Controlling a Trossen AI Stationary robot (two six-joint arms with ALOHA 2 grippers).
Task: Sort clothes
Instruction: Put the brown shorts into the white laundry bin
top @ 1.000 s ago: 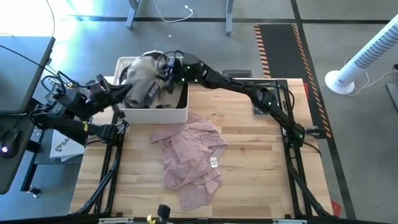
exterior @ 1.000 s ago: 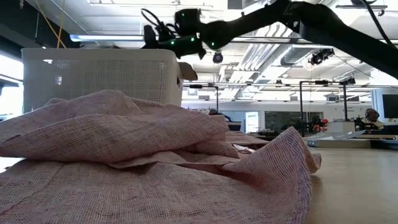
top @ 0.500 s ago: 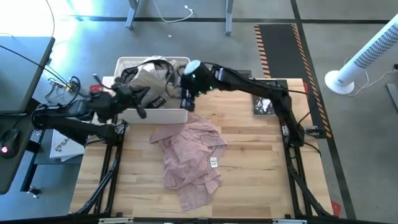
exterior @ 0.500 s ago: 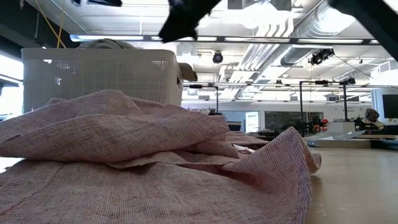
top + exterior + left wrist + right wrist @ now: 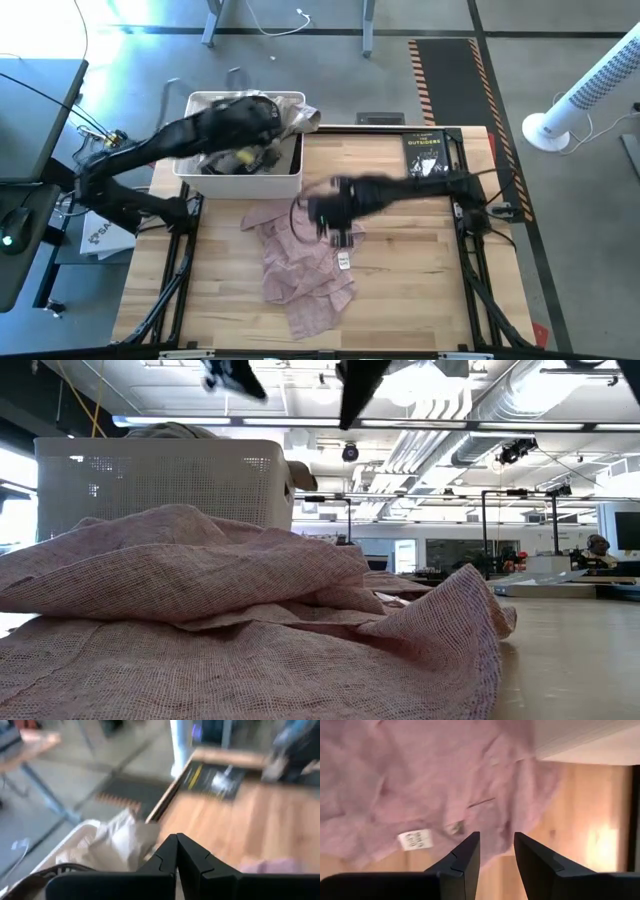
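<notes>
A pale pink garment (image 5: 300, 260) lies crumpled on the wooden table; it fills the front of the low view (image 5: 200, 610) and shows with its white label in the right wrist view (image 5: 415, 785). Khaki and black clothes (image 5: 245, 125) lie heaped in a white basket (image 5: 240, 186) at the table's far left; the khaki one also shows in the left wrist view (image 5: 125, 837). My left gripper (image 5: 176, 837) is shut and empty above the basket (image 5: 270, 120). My right gripper (image 5: 495, 837) is open and empty above the pink garment's far part (image 5: 338, 228).
A black paperback book (image 5: 425, 152) lies at the table's far right. The basket's wall (image 5: 160, 480) stands behind the pink garment in the low view. Bare wood shows to the right of the pink garment (image 5: 420, 270).
My right gripper has come out of the basket and swung toward the table's near edge, over the pink garment. My left gripper has swung from the basket's left side toward the right, over the basket. The pink garment has stayed where it was.
</notes>
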